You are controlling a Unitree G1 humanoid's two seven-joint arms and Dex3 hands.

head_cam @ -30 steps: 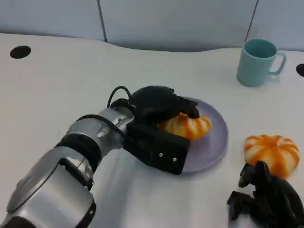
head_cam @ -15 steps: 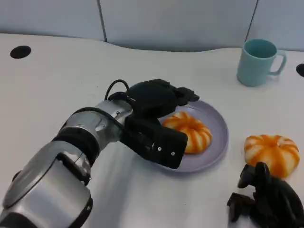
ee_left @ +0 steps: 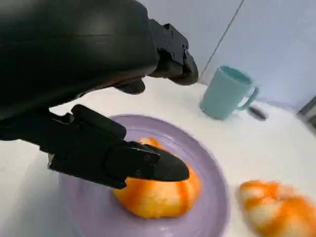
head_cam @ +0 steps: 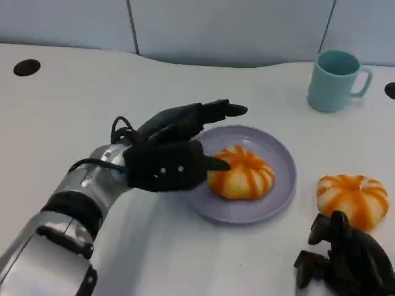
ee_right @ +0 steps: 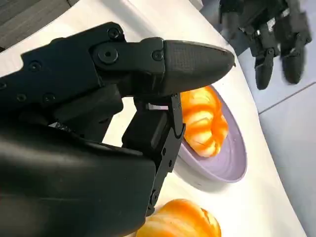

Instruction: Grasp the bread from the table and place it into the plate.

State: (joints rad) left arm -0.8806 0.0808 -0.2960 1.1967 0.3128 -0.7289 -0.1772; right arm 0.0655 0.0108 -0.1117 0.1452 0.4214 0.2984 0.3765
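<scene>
Unlabelled, the bread (head_cam: pixel 240 172) lies in the plate (head_cam: pixel 281 154) beside the empty, spread left hand (head_cam: pixel 173 148).

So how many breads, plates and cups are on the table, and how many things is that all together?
Breads: 2, one bread on the plate and one bread on the table
Plates: 1, the purple plate
Cups: 1, the blue-green cup
Total: 4
</scene>
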